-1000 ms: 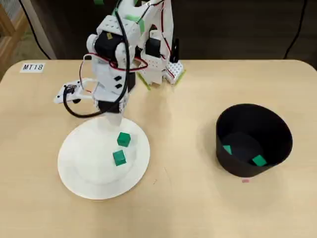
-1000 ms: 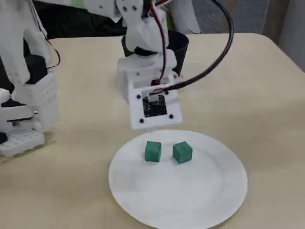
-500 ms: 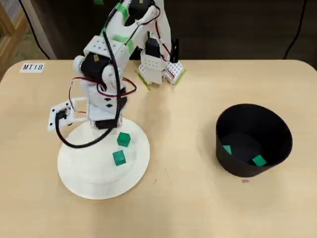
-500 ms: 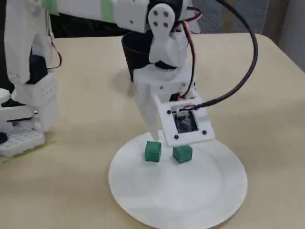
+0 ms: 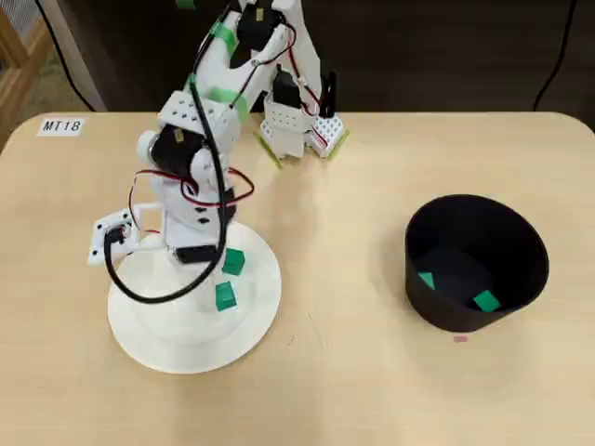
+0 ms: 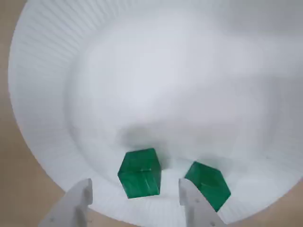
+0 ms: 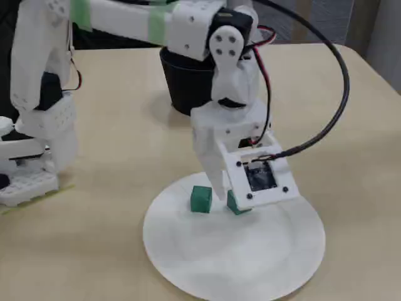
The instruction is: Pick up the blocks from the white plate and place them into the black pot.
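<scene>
Pale wood-grain counter [image 5: 353, 390], dark backdrop behind it, a small paper label reading "MT18" [image 5: 61, 125] at the overhead view's far left corner.

Left part of the overhead view: large round white plate with ribbed shallow rim [image 5: 149, 348]. White printed arm with red wiring and green tape bands [image 5: 200, 139] reaches down over it. Two small bright green cubes sit on the plate, close together but not touching: one [image 5: 233, 261] nearer the arm's base, the other [image 5: 225, 296] nearer the plate's middle.

Wrist view: the tool [image 6: 137, 198] is spread, white fingertips [image 6: 78, 201] low over the plate's flat inner area. The left cube [image 6: 139, 172] lies in the gap between them; the right cube [image 6: 208, 183] sits just beside the right finger, on its outer side.

Right part of the overhead view: matte black round pot with tall tapered walls [image 5: 423, 232], well apart from the plate, two more green cubes [image 5: 485, 300] already lying inside.

Step in hand, as I judge it: grasp the left cube. To do it well:
- go down until the fingertips straddle the cube at mid-height, short of scraping the plate
- keep the right finger clear of the neighbouring cube, or it will get nudged or pinched along
- square the fingers to the cube's flat faces, not its corners
- close gently; a small cube will squirt out if caught off-centre
- lift straight up before swinging toward the pot.
</scene>
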You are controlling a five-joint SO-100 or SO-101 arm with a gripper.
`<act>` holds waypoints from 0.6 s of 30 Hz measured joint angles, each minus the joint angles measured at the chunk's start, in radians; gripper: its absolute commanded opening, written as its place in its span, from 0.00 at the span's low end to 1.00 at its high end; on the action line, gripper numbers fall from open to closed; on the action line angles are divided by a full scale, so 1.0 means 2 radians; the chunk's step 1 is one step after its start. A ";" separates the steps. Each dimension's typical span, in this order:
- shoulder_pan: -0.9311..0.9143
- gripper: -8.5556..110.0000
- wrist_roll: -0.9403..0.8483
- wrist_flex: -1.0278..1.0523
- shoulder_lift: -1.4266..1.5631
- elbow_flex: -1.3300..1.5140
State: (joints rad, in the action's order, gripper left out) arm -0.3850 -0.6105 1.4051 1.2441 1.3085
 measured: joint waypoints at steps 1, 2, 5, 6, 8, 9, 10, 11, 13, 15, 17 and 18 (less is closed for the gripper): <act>0.002 0.30 -0.002 0.001 -0.007 -0.005; 0.005 0.30 -0.006 0.004 -0.011 -0.009; 0.009 0.29 -0.018 0.015 -0.021 -0.019; 0.010 0.29 -0.021 0.018 -0.021 -0.020; 0.013 0.29 -0.027 0.018 -0.025 -0.021; 0.015 0.30 -0.028 0.018 -0.026 -0.021; 0.016 0.30 -0.028 0.018 -0.029 -0.021; 0.016 0.30 -0.028 0.020 -0.031 -0.021; 0.017 0.30 -0.028 0.024 -0.036 -0.021; 0.016 0.31 -0.028 0.028 -0.040 -0.021; 0.015 0.30 -0.028 0.028 -0.044 -0.021; 0.015 0.30 -0.028 0.028 -0.046 -0.021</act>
State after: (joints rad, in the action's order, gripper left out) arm -0.3559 -0.6657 1.4619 1.1520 1.2655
